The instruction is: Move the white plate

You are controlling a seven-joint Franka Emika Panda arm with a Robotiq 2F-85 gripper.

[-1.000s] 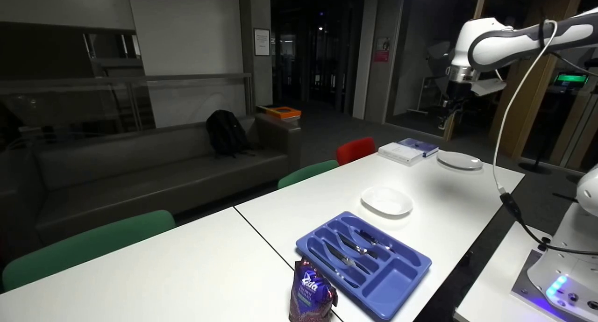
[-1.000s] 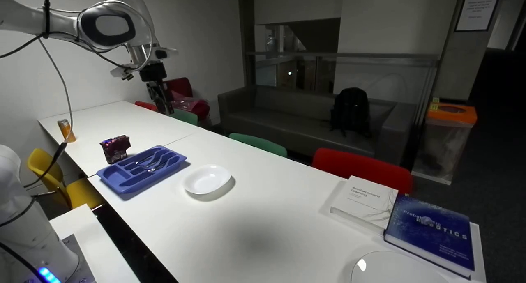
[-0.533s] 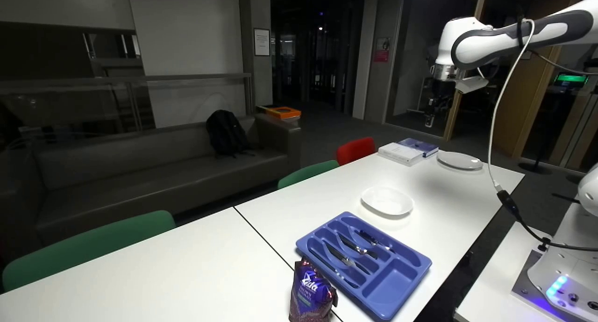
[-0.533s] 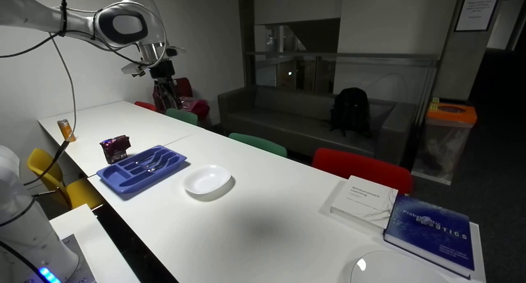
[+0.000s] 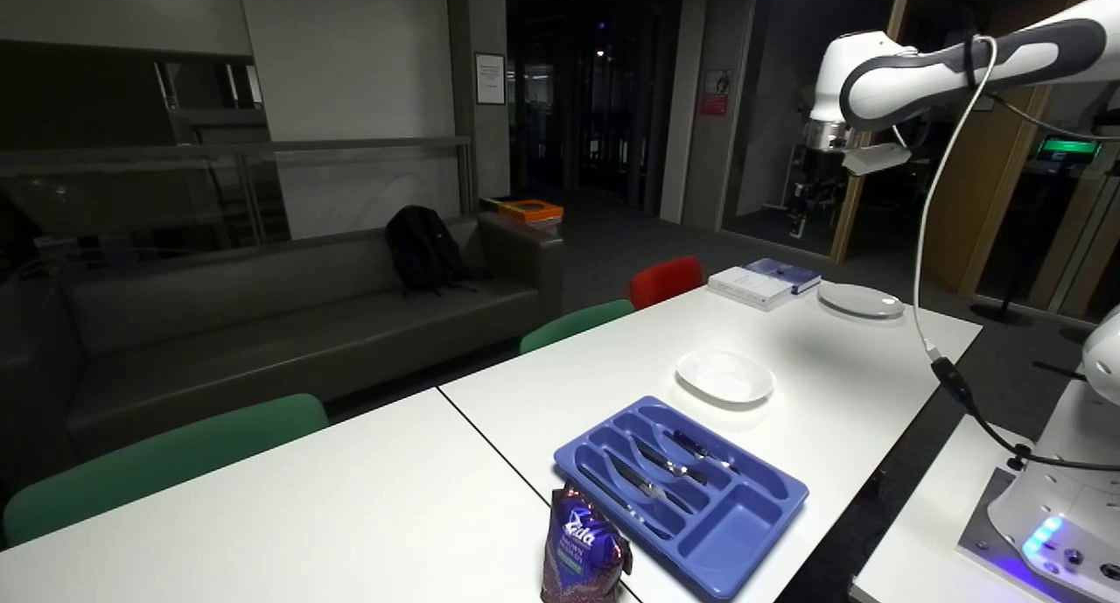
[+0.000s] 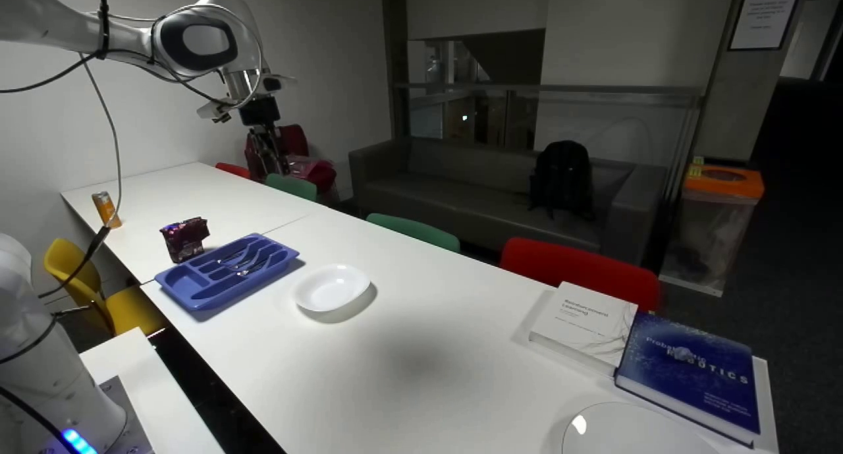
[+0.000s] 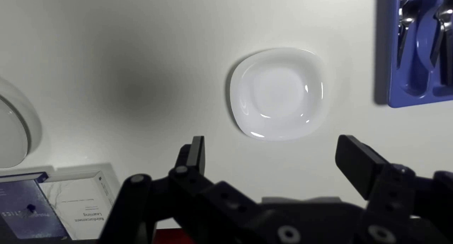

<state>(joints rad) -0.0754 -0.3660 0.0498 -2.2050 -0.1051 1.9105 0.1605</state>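
Observation:
The white plate (image 7: pixel 279 93), shallow with a raised, rounded-square rim, sits flat on the white table. It shows in both exterior views (image 5: pixel 725 376) (image 6: pixel 331 288), beside the blue cutlery tray. My gripper (image 7: pixel 273 148) is open and empty, its two black fingers wide apart in the wrist view. The plate lies ahead of the fingertips and between them sideways, not touched. In an exterior view my gripper (image 5: pixel 801 222) hangs high above the table, pointing down.
A blue cutlery tray (image 5: pixel 744 533) holds several utensils; a purple packet (image 5: pixel 582 550) stands beside it. Another white plate (image 5: pixel 862 300) lies at the table's end near a white book (image 6: pixel 583 322) and a blue book (image 6: pixel 688 368). An orange can (image 6: pixel 105 208) stands far off.
My arm and open gripper have shifted sideways, leftward in one exterior view and rightward in another, mostly in the first half second. The plate and the other objects have not moved.

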